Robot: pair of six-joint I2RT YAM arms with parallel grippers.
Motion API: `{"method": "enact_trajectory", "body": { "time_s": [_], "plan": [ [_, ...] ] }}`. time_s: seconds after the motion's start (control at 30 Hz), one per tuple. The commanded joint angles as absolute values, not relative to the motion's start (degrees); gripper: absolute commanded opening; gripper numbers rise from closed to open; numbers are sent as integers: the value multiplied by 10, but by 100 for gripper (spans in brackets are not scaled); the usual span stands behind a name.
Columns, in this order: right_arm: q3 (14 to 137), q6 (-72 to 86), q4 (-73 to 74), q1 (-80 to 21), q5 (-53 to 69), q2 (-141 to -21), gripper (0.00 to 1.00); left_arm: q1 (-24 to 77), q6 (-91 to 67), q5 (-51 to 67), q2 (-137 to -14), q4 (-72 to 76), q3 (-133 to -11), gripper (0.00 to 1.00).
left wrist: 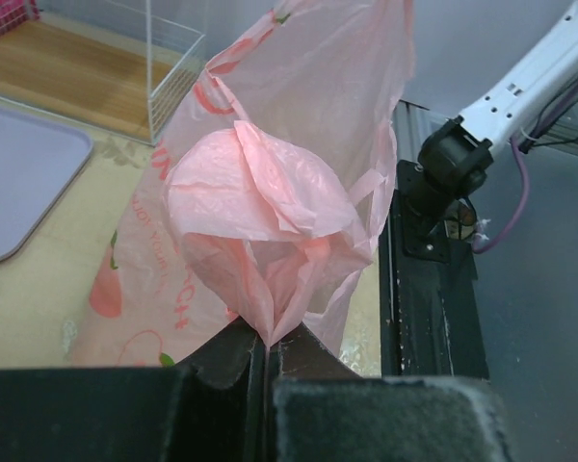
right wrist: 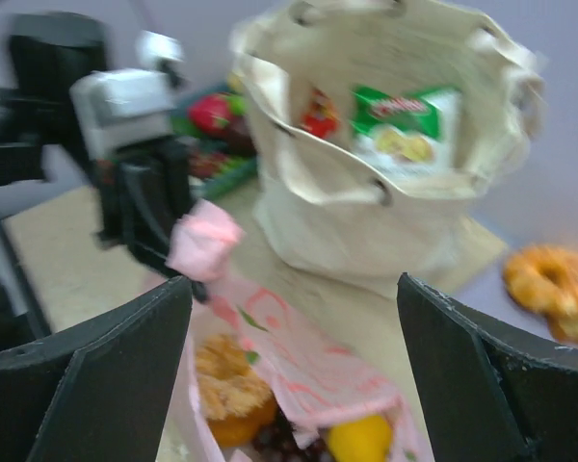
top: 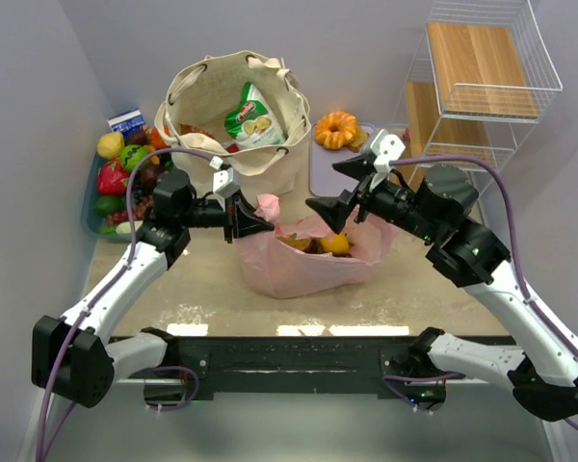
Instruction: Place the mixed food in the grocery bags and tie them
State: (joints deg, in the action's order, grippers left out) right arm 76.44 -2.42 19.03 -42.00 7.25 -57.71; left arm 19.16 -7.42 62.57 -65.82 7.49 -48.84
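Tan table (top: 212, 289), pink bag (top: 308, 265) at center, tote (top: 236, 125) at 12 o'clock; my left gripper (top: 258, 223) pinches the pink bag's bunched top, my right gripper (top: 320, 184) gapes wide.

Your top view looks down from above and behind the arm bases over the whole bench (top: 173, 289). Your left wrist view sits tight against the pink bag (left wrist: 260, 212), facing the right arm (left wrist: 520, 77). Your right wrist view looks between its own fingers (right wrist: 96, 385) toward the canvas tote (right wrist: 366, 221). All three share the pink bag.
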Motion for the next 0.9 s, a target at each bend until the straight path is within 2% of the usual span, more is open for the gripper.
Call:
{"method": "enact_trajectory", "body": {
  "time_s": [0.0,0.17,0.5,0.8,0.87],
  "plan": [
    [787,-54,143,-421,303,-625,91,195,-62,700,-664,113,-483,0],
    [808,-54,135,-421,382,-695,93,196,-61,702,-655,113,-478,0],
    [804,-96,140,-435,370,-739,90,200,-71,713,-665,123,-476,0],
    [813,-122,152,-447,341,-768,84,207,-70,719,-667,123,-475,0],
    [813,-125,152,-447,343,-772,76,208,-69,719,-667,123,-475,0]
  ]
}}
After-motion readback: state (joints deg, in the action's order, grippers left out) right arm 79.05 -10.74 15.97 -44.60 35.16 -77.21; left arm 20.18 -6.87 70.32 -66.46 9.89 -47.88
